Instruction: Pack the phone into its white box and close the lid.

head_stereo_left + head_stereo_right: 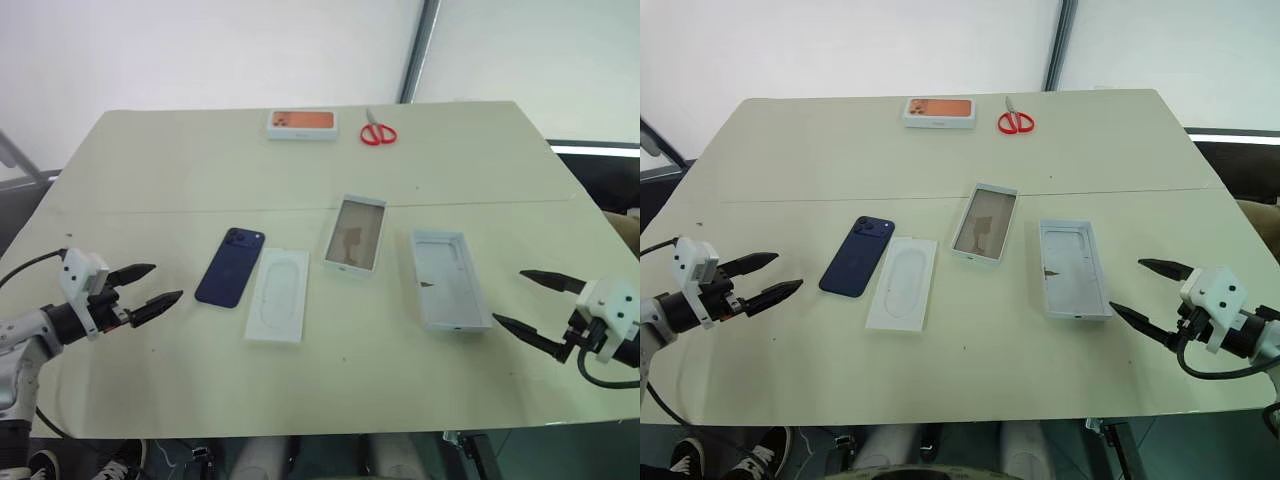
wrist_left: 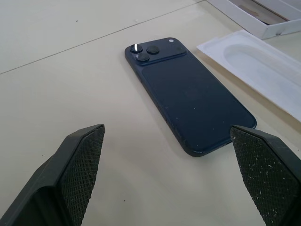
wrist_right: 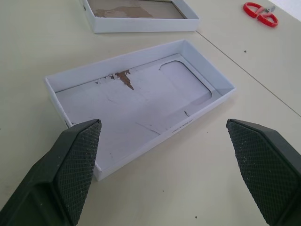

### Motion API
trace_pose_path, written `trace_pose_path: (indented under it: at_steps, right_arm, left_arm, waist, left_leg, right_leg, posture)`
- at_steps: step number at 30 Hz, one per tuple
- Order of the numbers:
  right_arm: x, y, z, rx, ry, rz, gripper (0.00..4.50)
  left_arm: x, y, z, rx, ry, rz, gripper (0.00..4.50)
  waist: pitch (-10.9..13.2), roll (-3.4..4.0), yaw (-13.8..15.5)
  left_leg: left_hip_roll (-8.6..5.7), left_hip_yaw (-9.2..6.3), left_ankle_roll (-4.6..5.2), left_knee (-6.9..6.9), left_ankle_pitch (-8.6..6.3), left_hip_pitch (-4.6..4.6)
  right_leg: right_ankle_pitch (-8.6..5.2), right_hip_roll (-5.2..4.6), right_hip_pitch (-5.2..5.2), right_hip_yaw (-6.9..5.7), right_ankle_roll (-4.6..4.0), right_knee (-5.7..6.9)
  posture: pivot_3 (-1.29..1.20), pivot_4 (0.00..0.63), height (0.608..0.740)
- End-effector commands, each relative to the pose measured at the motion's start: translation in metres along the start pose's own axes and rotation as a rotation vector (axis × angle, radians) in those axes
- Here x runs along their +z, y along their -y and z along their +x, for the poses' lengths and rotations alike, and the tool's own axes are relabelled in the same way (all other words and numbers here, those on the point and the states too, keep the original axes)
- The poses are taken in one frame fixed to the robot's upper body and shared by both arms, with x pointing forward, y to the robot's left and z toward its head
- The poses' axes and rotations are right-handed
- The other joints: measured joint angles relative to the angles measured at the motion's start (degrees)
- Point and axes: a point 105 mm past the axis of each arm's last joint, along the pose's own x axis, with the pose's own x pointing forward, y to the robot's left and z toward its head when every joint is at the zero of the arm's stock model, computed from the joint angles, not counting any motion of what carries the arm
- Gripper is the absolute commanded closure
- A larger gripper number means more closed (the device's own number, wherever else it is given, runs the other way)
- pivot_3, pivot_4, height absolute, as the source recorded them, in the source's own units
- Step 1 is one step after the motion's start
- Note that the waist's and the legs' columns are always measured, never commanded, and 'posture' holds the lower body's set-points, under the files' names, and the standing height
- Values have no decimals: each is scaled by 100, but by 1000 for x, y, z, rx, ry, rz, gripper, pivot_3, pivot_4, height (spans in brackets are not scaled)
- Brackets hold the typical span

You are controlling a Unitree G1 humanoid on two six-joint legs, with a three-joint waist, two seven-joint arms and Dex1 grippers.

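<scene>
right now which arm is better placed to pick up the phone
Left. The left gripper hangs open just beside the phone, pointing at it. The right gripper is across the table by the lid.

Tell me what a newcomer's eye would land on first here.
The dark navy phone lies face down left of centre, beside a flat white insert. Right of these, the white box and the lid lie open side up. Both pincers, left and right, hover open at the table's sides.
</scene>
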Motion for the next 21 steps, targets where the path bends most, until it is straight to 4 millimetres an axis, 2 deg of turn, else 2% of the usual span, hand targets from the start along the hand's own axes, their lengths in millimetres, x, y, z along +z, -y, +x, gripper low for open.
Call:
trace_pose_path:
  at_steps: [1, 11, 21]
  right_arm:
    - [8, 5, -1, -25, 24, -39, 37]
    - [11, 9, 4, -30, 34, -48, 37]
    - [11, 4, 10, -9, 44, -40, 37]
  left_arm:
    - [15, -3, -5, 17, 46, 42, 55]
    - [17, -2, -1, 3, 47, 39, 55]
    - [17, -1, 2, -11, 39, 16, 55]
  waist:
    - [0, 0, 6]
    - [0, 0, 2]
    - [0, 0, -1]
  left_leg:
    - [0, 0, 0, 0, 0, 0]
    - [0, 0, 0, 0, 0, 0]
    - [0, 0, 0, 0, 0, 0]
  right_leg:
    - [0, 0, 0, 0, 0, 0]
    - [0, 0, 0, -1, 0, 0]
    - [0, 1, 0, -1, 0, 0]
  posture:
    - [0, 150, 740]
    - [0, 150, 740]
    - [0, 150, 740]
